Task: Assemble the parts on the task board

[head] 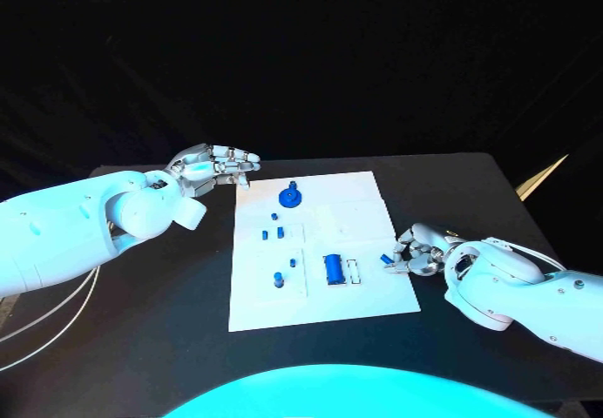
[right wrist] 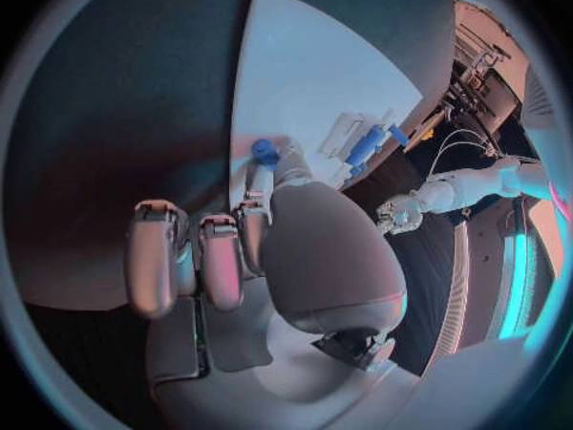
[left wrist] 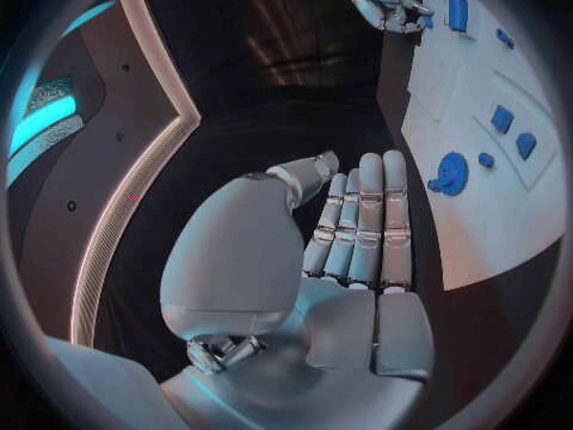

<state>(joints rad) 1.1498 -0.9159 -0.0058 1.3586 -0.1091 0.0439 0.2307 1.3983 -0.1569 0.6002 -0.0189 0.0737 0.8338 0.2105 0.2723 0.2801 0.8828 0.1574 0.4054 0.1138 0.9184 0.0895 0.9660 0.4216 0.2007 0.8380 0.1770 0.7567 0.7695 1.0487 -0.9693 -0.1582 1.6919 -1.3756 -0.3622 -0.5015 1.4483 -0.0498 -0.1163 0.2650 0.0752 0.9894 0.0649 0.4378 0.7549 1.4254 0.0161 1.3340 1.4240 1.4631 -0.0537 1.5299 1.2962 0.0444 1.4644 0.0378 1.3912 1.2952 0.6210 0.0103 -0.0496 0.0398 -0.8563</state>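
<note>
I see the black table with the white board lying flat in its middle, long side running near to far. My left arm comes in from the left, my right arm from the right.

My left hand sits at the board's far left corner, just off the edge. From its wrist camera the fingers lie straight and pressed side by side, the palm bare, holding nothing; the board is just beside them.

My right hand is at the board's right edge, about midway along it. Its fingers are curled in, and a small blue part sits at the fingertips, right at the board's rim. In its wrist camera the same part shows at the tip of a finger, but I cannot tell whether it is pinched or only touched.

On the board, the biggest piece is the round blue part at the far end. Next is the blue block toward the near end, with a thin white piece just right of it. Several small blue pieces lie in the left half between them, and two more are left of the block.
</note>
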